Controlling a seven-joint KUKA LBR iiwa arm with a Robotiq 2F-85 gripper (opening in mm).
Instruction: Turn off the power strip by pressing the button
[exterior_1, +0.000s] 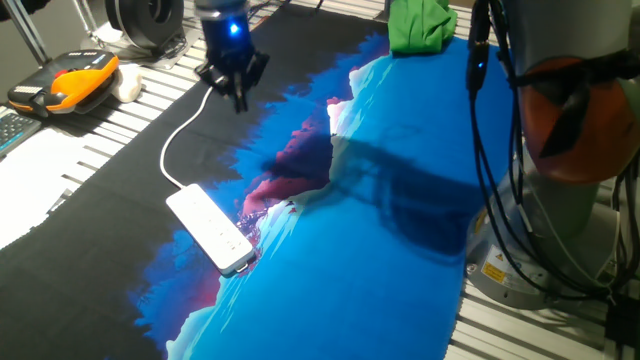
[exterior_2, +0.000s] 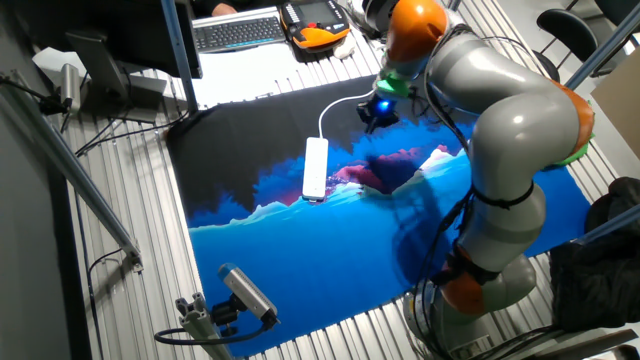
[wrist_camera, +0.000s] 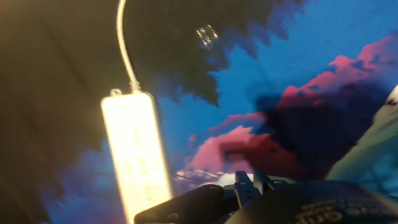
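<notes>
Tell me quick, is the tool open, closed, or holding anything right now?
Tool: holding nothing, in the air apart from the power strip; closed.

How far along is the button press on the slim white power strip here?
Nothing looks done yet: the slim white plastic power strip lies untouched on the blue and black printed cloth. In hand: the black two-finger gripper hovers above the white cord, apart from the strip. Left: moving over, descending, pressing the button.

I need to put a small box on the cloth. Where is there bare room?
Bare: the wide blue stretch between the power strip and the robot base. Crowded: the black part, where the cord runs under the gripper, and the corner holding the green cloth.
</notes>
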